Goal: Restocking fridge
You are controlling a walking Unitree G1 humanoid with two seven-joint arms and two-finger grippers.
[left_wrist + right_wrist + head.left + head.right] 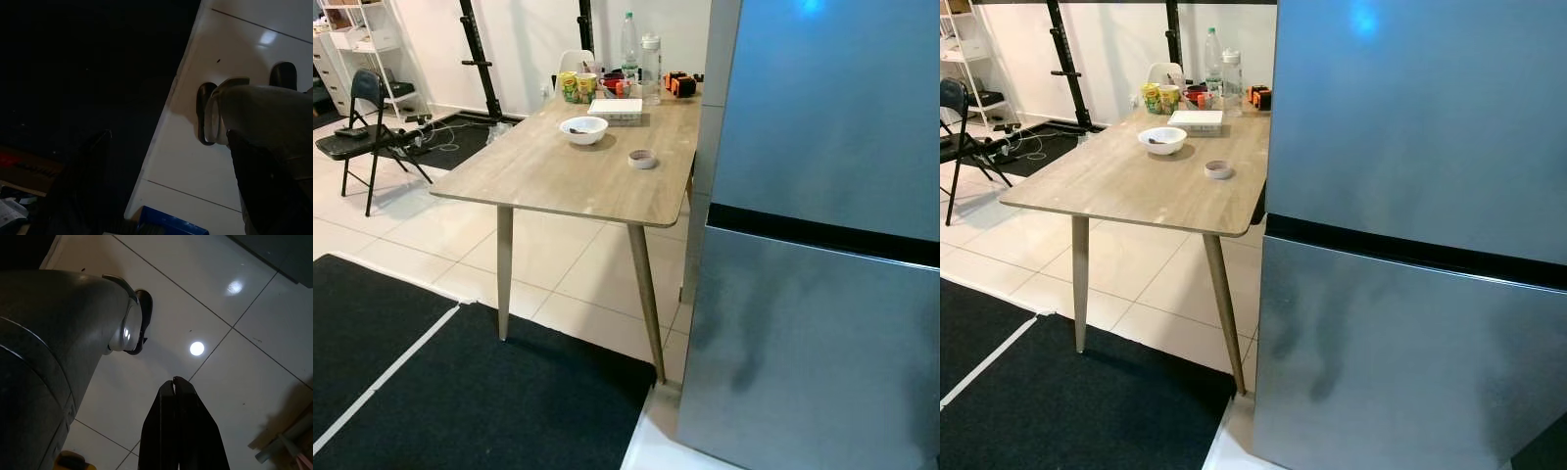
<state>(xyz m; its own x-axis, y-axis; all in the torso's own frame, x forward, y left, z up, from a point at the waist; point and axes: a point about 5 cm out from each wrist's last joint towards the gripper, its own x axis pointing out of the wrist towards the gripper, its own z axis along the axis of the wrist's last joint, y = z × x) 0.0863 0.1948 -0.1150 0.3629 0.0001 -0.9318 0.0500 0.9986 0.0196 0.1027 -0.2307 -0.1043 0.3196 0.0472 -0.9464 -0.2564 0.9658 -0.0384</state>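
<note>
A tall grey fridge [822,245] stands close in front of me on the right, with both its upper and lower doors closed and a black band between them. To its left is a wooden table [558,176]. At the table's far end stand two clear bottles [639,54], some yellow cups [576,85] and a white box [616,110]. My right gripper [173,382] hangs at my side over the tiled floor, shut and empty. My left gripper [168,132] hangs low in the dark, with its fingers apart and nothing between them.
A white bowl [583,128] and a small dish [642,159] sit mid-table. A black mat [460,392] covers the floor in front of the table. A black folding chair [362,122] and a white shelf [357,49] stand at the far left. My own grey leg [54,342] is beside the right gripper.
</note>
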